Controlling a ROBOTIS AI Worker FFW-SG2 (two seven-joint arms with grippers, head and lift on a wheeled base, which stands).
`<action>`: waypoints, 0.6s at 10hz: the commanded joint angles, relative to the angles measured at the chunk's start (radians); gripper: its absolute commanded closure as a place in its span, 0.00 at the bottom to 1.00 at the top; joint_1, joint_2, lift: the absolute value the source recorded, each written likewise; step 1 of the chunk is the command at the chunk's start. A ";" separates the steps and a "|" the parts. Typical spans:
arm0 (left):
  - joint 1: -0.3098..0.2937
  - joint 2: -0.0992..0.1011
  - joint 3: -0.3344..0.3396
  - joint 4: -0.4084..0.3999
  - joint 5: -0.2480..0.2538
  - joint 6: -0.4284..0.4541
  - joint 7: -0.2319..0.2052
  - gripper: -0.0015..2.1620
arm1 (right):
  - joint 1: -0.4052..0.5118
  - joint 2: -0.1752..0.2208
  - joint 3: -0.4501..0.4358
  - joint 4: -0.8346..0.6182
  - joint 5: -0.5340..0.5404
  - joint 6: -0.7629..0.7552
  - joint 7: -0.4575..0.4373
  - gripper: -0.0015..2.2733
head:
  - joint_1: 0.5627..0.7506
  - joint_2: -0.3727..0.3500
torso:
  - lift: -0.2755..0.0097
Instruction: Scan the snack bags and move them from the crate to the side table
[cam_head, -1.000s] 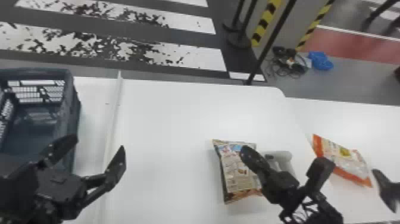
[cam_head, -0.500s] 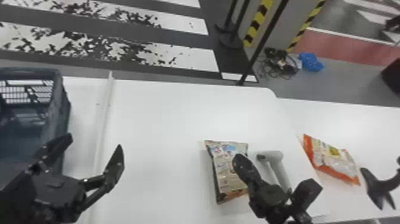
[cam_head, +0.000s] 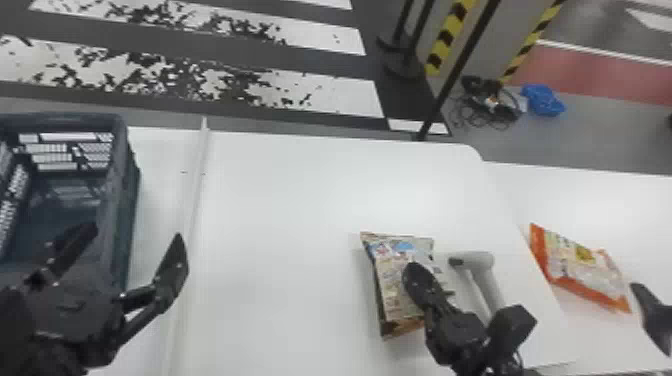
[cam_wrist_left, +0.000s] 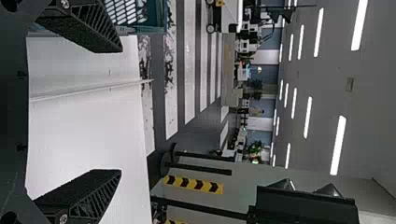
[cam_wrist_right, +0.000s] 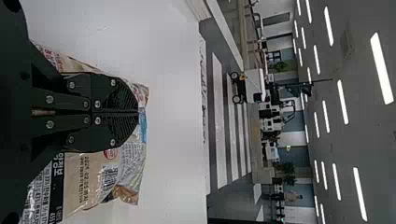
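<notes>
Right gripper (cam_head: 416, 272): fingers together over the tan bag (cam_head: 392, 280) on the white table (cam_head: 290, 200). Right wrist view has both fingers flush, bag showing to both sides of them. Can't tell if they pinch any of it. Scanner (cam_head: 484, 260) lies just beside that bag, on the robot's right. Orange bag (cam_head: 582, 270) is on the side table (cam_head: 590, 200), farther right. Left gripper (cam_head: 135, 236): fingers apart, nothing between, at the near right part of the crate (cam_head: 120, 150). Crate sits at far left.
</notes>
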 joint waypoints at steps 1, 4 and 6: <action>0.010 -0.001 0.012 -0.001 0.006 -0.020 -0.002 0.03 | -0.026 -0.006 0.001 0.074 0.005 -0.016 0.000 0.99 | 0.70 0.20 | 0.66; 0.014 -0.006 0.012 -0.001 0.004 -0.029 -0.008 0.03 | -0.035 -0.004 0.039 0.143 0.006 -0.080 -0.025 0.99 | 0.70 0.20 | 0.66; 0.014 -0.009 0.011 -0.001 0.004 -0.035 -0.013 0.03 | -0.026 0.001 0.053 0.134 0.005 -0.093 -0.065 0.99 | 0.70 0.21 | 0.66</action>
